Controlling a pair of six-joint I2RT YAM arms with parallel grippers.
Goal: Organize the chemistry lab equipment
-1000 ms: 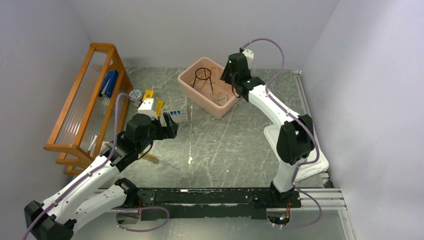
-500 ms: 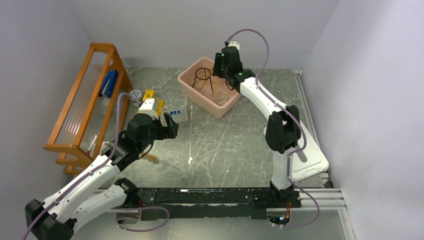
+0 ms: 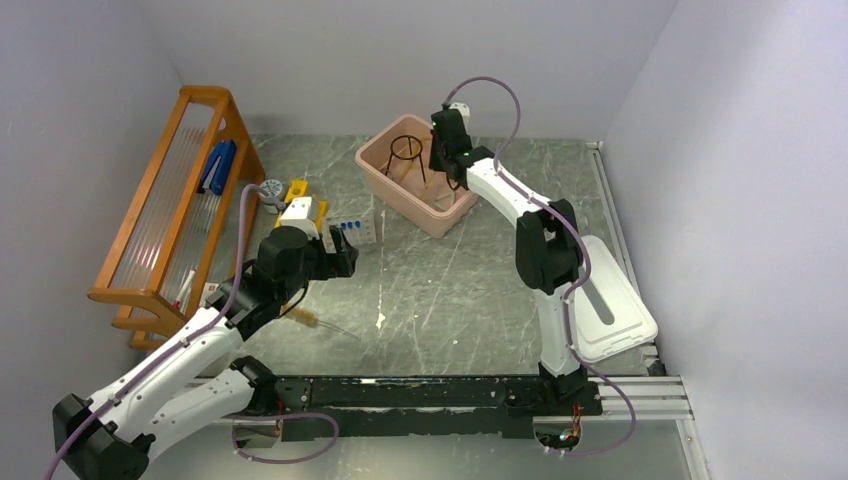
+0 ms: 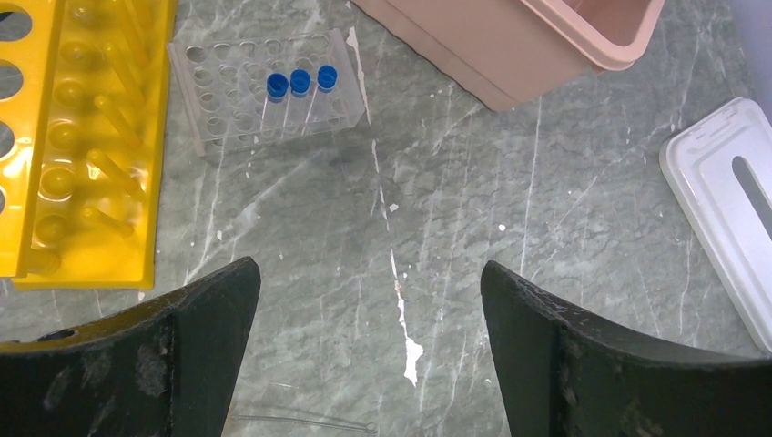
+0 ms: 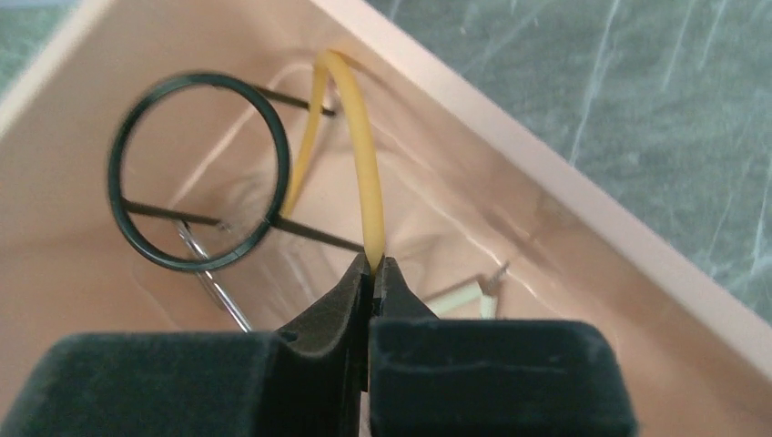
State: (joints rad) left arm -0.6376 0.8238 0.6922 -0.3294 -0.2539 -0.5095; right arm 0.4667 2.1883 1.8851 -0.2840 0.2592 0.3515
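Note:
My right gripper is down inside the pink tub, shut on the end of the tan rubber tubing, which arches up from the jaws. The black wire tripod stands just left of it, with a thin metal rod and a white piece on the tub floor. From above, that gripper sits beside the tripod. My left gripper hangs open over bare table, near the blue-capped tubes in their clear rack and the yellow tube rack. The wire brush lies by the left arm.
A wooden rack leans along the left wall. The white lid lies at the right, near the right arm's base. The pink tub stands at the back centre.
The right arm swung left and reached down into the tub, and its jaws went from part open to shut on the tubing. The left arm stayed put, open.

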